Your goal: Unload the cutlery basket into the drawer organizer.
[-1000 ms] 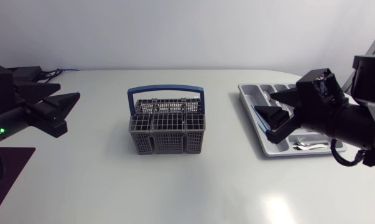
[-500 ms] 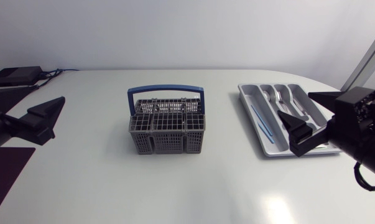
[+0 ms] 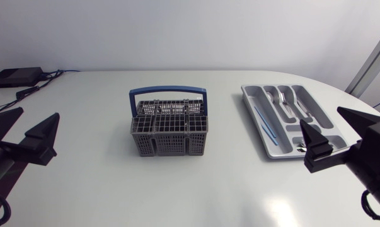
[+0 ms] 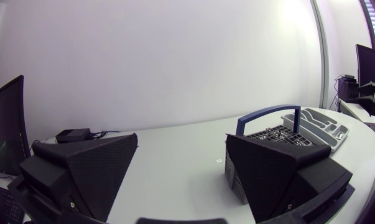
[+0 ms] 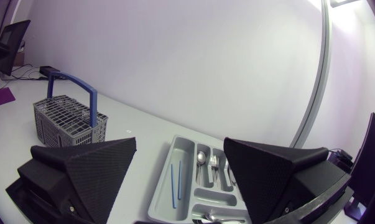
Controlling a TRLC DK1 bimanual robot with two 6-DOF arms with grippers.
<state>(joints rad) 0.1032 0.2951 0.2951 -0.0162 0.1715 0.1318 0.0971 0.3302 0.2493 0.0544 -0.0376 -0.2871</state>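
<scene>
The grey cutlery basket (image 3: 169, 129) with its blue handle stands mid-table; no cutlery shows above its grid. To its right lies the grey drawer organizer (image 3: 316, 108), holding forks and spoons (image 3: 283, 99) and thin blue sticks (image 3: 263, 121). My left gripper (image 3: 23, 129) hangs open at the left edge, far from the basket, nothing between its fingers. My right gripper (image 3: 341, 135) is open just in front of the organizer's near right corner. The left wrist view shows the basket (image 4: 262, 129) ahead of the open left gripper (image 4: 181, 180). The right wrist view shows the organizer (image 5: 182, 148) ahead of the open right gripper (image 5: 181, 180), the basket (image 5: 69, 115) further off.
A small black box with cables (image 3: 16, 77) sits at the back left corner of the white table (image 3: 177, 189).
Both arms drew back toward the side edges. The right gripper left its place over the organizer. Both grippers opened wider.
</scene>
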